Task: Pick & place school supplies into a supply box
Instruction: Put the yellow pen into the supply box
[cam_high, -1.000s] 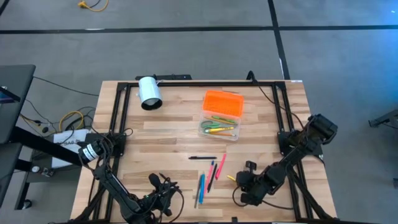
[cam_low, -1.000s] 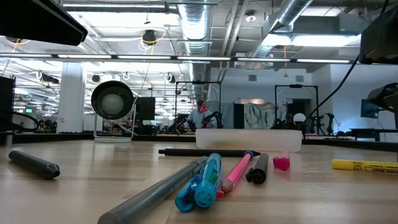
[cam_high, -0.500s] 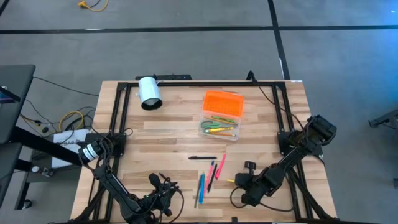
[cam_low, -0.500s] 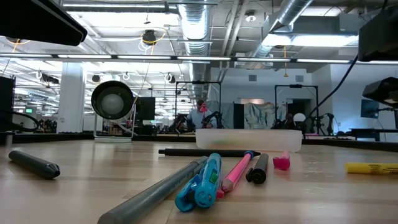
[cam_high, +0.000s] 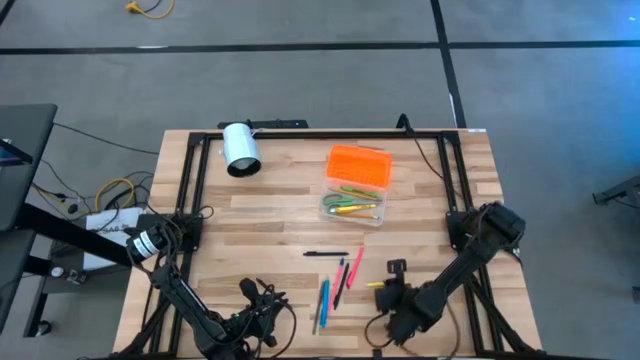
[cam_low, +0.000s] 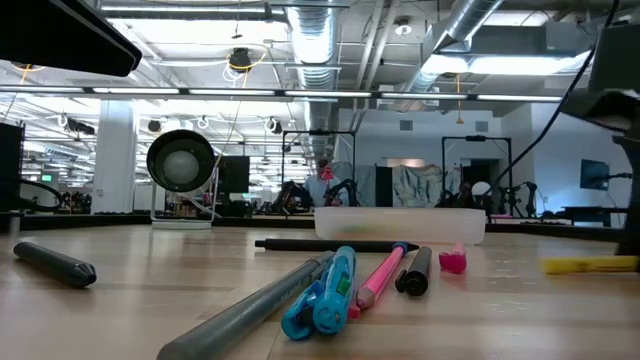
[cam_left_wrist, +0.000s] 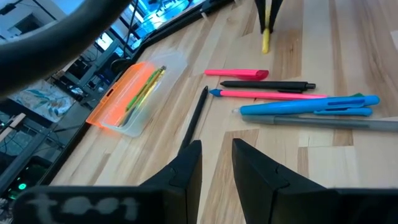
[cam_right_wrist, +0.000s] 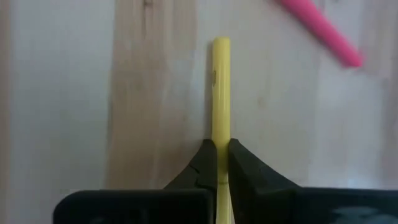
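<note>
The supply box (cam_high: 354, 187) stands open at the table's middle far side. Its orange lid (cam_high: 358, 164) lies behind the clear body (cam_high: 350, 208), which holds several pens. Loose pens lie near the front: a thin black one (cam_high: 325, 253), pink ones (cam_high: 355, 268) and a blue one (cam_high: 324, 296). My right gripper (cam_high: 386, 291) is shut on a yellow pen (cam_right_wrist: 221, 81) just right of them. My left gripper (cam_left_wrist: 216, 155) stands open at the near edge, left of the pens, with nothing between its fingers. My right gripper pinches the yellow pen (cam_right_wrist: 221, 146) between its two fingers, coming from above. The pen runs on past the fingertips over the wood. In the low view it lies level (cam_low: 590, 265) just at table height. Whether it rests on the table I cannot tell.
A white cylinder (cam_high: 240, 148) lies at the far left of the table. A grey pen (cam_low: 240, 318) and a dark marker (cam_low: 55, 263) lie near the front edge. Black frame rails (cam_high: 190, 180) run along the table's left, right and far sides.
My right gripper has shut on the yellow pen and shifted a little toward the table's far side. The pen has slid slightly with it. The other pens and the box have stayed in place.
</note>
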